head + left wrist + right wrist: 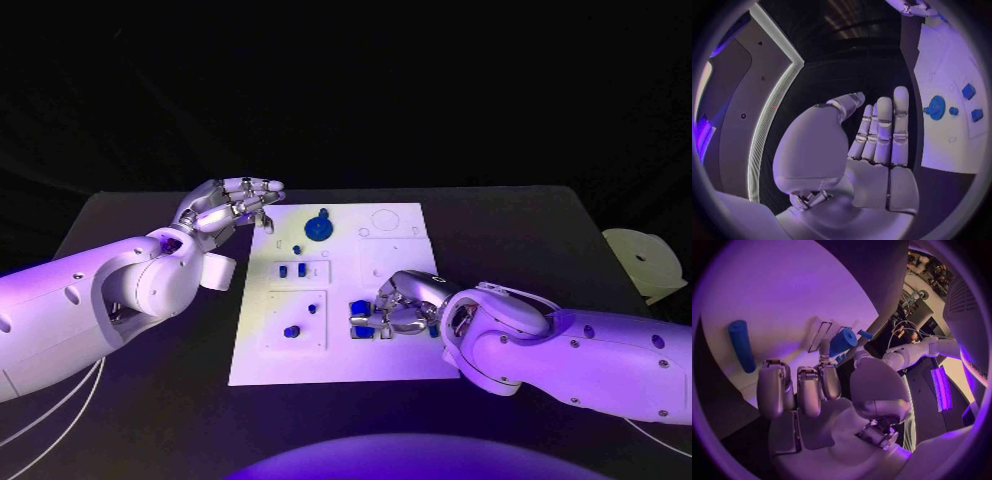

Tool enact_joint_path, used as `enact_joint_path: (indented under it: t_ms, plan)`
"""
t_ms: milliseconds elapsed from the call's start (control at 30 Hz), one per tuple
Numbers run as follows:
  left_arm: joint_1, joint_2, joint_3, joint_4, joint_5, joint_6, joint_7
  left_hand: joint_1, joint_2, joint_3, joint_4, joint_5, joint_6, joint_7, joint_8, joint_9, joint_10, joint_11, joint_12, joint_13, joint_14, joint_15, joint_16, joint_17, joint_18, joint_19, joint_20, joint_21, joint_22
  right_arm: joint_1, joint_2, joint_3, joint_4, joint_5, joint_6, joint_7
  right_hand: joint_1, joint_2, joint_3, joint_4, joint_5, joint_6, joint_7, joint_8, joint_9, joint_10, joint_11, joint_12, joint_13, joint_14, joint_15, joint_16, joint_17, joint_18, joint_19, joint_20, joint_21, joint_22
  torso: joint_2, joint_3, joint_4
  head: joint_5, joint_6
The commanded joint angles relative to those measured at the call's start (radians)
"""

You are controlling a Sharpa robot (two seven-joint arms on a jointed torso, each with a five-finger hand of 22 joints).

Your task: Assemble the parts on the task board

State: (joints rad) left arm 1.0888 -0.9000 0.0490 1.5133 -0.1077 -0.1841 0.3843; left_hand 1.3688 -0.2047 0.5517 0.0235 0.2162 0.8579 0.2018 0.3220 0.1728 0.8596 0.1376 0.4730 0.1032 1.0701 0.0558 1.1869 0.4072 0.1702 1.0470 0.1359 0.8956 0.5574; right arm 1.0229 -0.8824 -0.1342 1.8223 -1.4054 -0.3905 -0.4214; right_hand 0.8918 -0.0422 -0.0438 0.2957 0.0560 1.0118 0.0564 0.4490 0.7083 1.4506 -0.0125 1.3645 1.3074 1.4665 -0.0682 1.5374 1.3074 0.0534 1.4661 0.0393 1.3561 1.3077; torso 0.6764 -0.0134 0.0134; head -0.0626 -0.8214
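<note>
Right hand point(401, 308) fingers hiding blue parts point(359, 310), grasp unclear

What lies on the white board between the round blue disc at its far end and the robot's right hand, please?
In the head view, between the round blue disc and the right hand, the board carries a small blue peg and a framed pair of small blue blocks.

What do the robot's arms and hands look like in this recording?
Both arms have smooth white rounded shells with small dark dots near the joints. Thin pale cables trail below the left arm. The left hand and right hand are silver, with segmented fingers.
</note>
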Motion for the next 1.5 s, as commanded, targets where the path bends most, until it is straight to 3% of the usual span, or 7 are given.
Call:
enact_joint_path:
  t_ms: [33, 300, 500, 567, 800, 1100, 1500]
  plan:
    - [0.000, 0.001, 0.001, 0.003, -0.002, 0.017, 0.002, -0.003, 0.010, -0.006, 0.000, 0.004, -0.008, -0.002, 0.003, 0.001, -0.008, 0.001, 0.007, 0.001, -0.006, -0.001, 0.004, -0.001, 0.015, -0.003, 0.004, -0.005, -0.001, -0.001, 0.000, 0.000, 0.005, -0.036, 0.014, -0.004, -0.021, 0.008, -0.029, 0.000, -0.004, -0.007, -0.001, 0.008, 0.004, 0.002, -0.004, -0.001, 0.062, 0.081, -0.008, 0.001, 0.140, -0.005, 0.011, -0.005, -0.001, 0.153, 0.000, -0.0001, -0.0004, 0.001, 0.000]
    - [0.000, 0.000, 0.000, 0.003, -0.002, 0.017, 0.001, -0.003, 0.010, -0.006, 0.000, 0.004, -0.008, -0.002, 0.003, 0.001, -0.008, 0.001, 0.007, 0.001, -0.006, -0.001, 0.004, -0.001, 0.015, -0.003, 0.004, -0.005, -0.001, -0.003, -0.010, 0.000, 0.022, -0.054, 0.003, 0.002, -0.032, 0.021, -0.054, 0.000, -0.003, -0.007, -0.002, 0.010, 0.007, 0.002, -0.004, -0.003, 0.062, 0.081, -0.009, 0.001, 0.142, -0.005, 0.012, -0.005, 0.000, 0.154, 0.000, -0.0001, -0.0010, 0.002, -0.001]
    - [0.000, -0.001, 0.000, 0.003, -0.002, 0.017, 0.001, -0.003, 0.010, -0.006, 0.000, 0.004, -0.008, -0.002, 0.003, 0.001, -0.008, 0.001, 0.007, 0.001, -0.006, -0.001, 0.004, -0.001, 0.015, -0.003, 0.004, -0.005, -0.001, -0.004, -0.026, 0.000, 0.039, -0.060, 0.004, 0.011, -0.007, 0.048, -0.070, -0.002, 0.010, 0.001, -0.005, 0.018, 0.012, 0.009, -0.007, 0.005, 0.072, 0.082, -0.011, 0.003, 0.147, -0.006, 0.015, -0.006, 0.005, 0.159, 0.000, 0.0003, -0.0005, 0.003, -0.002]
    - [0.000, -0.002, 0.000, 0.003, -0.002, 0.017, 0.001, -0.003, 0.010, -0.006, 0.000, 0.004, -0.008, -0.002, 0.003, 0.001, -0.008, 0.001, 0.007, 0.001, -0.006, -0.001, 0.004, -0.001, 0.015, -0.003, 0.004, -0.005, -0.001, -0.004, -0.032, 0.000, 0.043, -0.063, 0.010, 0.015, 0.098, 0.051, -0.070, -0.011, 0.055, 0.000, -0.008, 0.020, 0.016, 0.012, -0.009, 0.008, 0.077, 0.083, -0.012, 0.003, 0.150, -0.006, 0.016, -0.008, 0.004, 0.160, 0.000, 0.0008, -0.0010, 0.004, -0.002]
    - [0.000, -0.002, 0.000, 0.002, -0.001, 0.017, 0.001, -0.003, 0.011, -0.006, 0.000, 0.004, -0.009, -0.001, 0.004, 0.001, -0.010, 0.002, 0.008, 0.001, -0.007, -0.001, 0.005, -0.001, 0.015, -0.003, 0.004, -0.005, -0.002, -0.004, -0.042, 0.000, 0.047, -0.067, 0.027, 0.020, 0.252, 0.060, -0.079, -0.009, 0.079, 0.002, -0.012, 0.022, 0.018, 0.019, -0.013, 0.015, 0.089, 0.085, -0.016, 0.006, 0.160, -0.008, 0.020, -0.011, 0.011, 0.167, 0.001, 0.0005, -0.0017, 0.003, -0.003]
    - [0.000, -0.001, 0.000, 0.002, -0.001, 0.017, 0.000, -0.003, 0.012, -0.006, 0.001, 0.004, -0.009, -0.001, 0.004, 0.001, -0.011, 0.002, 0.008, 0.001, -0.007, -0.001, 0.005, -0.001, 0.015, -0.003, 0.004, -0.006, -0.002, -0.004, -0.037, 0.000, 0.031, -0.079, 0.033, 0.004, 0.309, 0.092, -0.077, -0.009, 0.105, 0.006, -0.015, 0.022, 0.017, 0.025, -0.016, 0.023, 0.099, 0.086, -0.019, 0.007, 0.165, -0.009, 0.022, -0.014, 0.012, 0.170, 0.000, -0.0002, 0.0008, 0.000, -0.004]
    - [0.000, -0.002, 0.000, 0.002, -0.001, 0.018, 0.000, -0.003, 0.012, -0.006, 0.001, 0.004, -0.009, -0.001, 0.004, 0.001, -0.011, 0.002, 0.008, 0.001, -0.007, -0.001, 0.005, -0.001, 0.015, -0.003, 0.004, -0.006, -0.002, -0.004, -0.050, 0.000, 0.037, -0.087, 0.009, 0.015, 0.371, 0.080, -0.076, -0.018, 0.094, 0.005, -0.017, 0.018, 0.014, 0.026, -0.018, 0.022, 0.101, 0.085, -0.020, 0.007, 0.164, -0.008, 0.021, -0.015, 0.008, 0.170, 0.000, -0.0004, -0.0008, 0.001, -0.005]
